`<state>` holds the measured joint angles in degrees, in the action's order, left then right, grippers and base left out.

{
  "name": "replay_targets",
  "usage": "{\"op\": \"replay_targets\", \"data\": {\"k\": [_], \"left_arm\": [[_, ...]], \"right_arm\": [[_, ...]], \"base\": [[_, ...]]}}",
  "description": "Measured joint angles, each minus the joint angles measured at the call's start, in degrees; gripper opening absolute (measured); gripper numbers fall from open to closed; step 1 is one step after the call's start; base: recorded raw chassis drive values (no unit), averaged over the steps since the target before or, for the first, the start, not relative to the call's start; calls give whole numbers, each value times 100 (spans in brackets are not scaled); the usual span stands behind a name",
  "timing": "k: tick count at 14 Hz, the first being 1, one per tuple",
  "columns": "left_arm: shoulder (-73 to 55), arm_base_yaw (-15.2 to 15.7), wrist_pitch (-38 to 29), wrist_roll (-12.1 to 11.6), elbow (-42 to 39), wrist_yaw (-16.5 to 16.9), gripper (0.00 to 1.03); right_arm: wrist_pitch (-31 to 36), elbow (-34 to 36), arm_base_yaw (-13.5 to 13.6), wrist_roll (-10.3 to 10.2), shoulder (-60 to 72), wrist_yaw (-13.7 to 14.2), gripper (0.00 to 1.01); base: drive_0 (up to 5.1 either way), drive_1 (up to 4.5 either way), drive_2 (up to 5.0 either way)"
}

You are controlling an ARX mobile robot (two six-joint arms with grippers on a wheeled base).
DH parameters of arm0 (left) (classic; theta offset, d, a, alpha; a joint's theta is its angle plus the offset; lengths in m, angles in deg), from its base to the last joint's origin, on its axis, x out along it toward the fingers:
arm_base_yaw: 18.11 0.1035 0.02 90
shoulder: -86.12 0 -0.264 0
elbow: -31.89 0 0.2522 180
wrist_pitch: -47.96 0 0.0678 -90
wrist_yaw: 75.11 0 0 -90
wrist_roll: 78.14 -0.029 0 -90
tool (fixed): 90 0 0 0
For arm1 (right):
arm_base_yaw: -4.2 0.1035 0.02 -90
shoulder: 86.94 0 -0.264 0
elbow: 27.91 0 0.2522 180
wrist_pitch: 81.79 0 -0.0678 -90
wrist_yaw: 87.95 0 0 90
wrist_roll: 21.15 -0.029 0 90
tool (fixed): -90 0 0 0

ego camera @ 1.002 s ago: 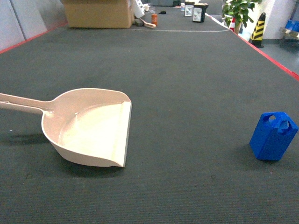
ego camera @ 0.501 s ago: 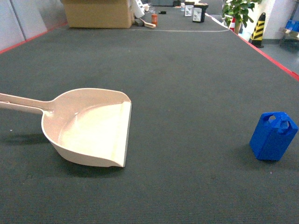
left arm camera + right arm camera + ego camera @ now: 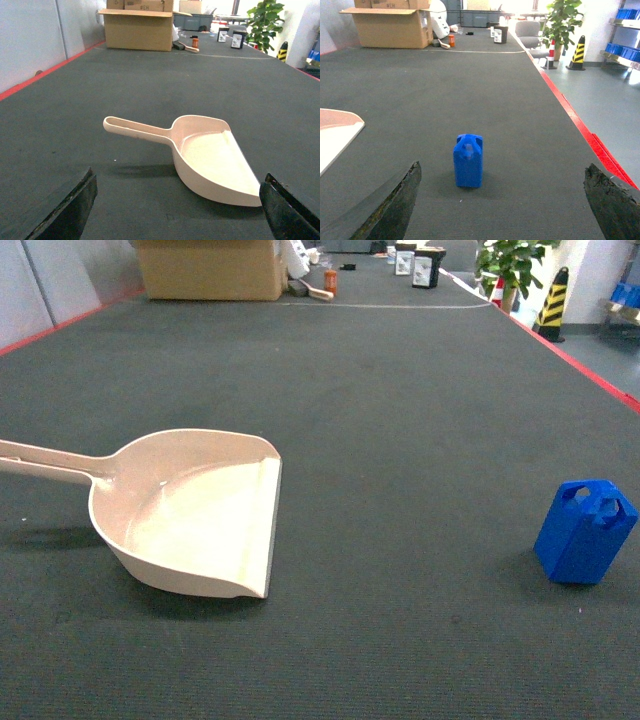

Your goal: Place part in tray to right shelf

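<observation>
Fingers of the left gripper (image 3: 177,210) sit spread wide in its wrist view, nothing between them, and just beyond lies the tray (image 3: 190,515), flat on the dark mat (image 3: 400,390), handle pointing away from the part. Right gripper (image 3: 500,200) is splayed too, empty, the part (image 3: 468,160) standing upright just ahead of it. From the head camera the part (image 3: 584,531) is well apart from the tray, off its flat front lip's side. Far behind the tray, a cardboard box (image 3: 210,268); farther off to the box's side, a potted plant (image 3: 510,265).
</observation>
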<state>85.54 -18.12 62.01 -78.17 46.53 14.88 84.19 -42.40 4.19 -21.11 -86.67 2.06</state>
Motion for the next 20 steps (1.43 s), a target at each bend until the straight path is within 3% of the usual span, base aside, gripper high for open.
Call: {"op": "replay_targets", "data": {"k": [2, 3, 4, 5, 6, 8, 10, 11, 14, 17, 20], "left_arm": [[0, 0, 0, 0, 0, 0, 98], [-168, -199, 564, 179, 151, -527, 98], [-955, -356, 610, 562, 321, -1276, 98], [-1561, -140, 236, 903, 328, -1340, 98], [-2293, 11, -439, 1102, 348, -1248, 98], [-4052, 273, -1917, 1668, 732, -546, 98], [-5849, 498, -3182, 2588, 1241, 197, 98], [-7064, 595, -3945, 3377, 1593, 505, 98], [-8747, 684, -4944, 4496, 2157, 678, 98], [-10264, 826, -6028, 5158, 2684, 885, 98], [-11178, 820, -6295, 5643, 3427, 896, 98]], "right_arm": [[0, 0, 0, 0, 0, 0, 98], [2, 0, 0, 2, 0, 0, 98], [0, 0, 0, 2, 0, -2, 98], [4, 0, 0, 0, 0, -2, 98], [-2, 0, 0, 0, 0, -2, 98], [2, 0, 0, 0, 0, -4, 98], [2, 0, 0, 0, 0, -4, 98], [2, 0, 0, 0, 0, -4, 98], [2, 0, 0, 0, 0, -4, 98], [2, 0, 0, 0, 0, -4, 98], [2, 0, 0, 0, 0, -4, 98]], "base": [[0, 0, 0], [0, 0, 0], [0, 0, 0], [0, 0, 0], [0, 0, 0], [0, 0, 0], [0, 0, 0], [0, 0, 0], [0, 0, 0], [0, 0, 0], [0, 0, 0]]}}
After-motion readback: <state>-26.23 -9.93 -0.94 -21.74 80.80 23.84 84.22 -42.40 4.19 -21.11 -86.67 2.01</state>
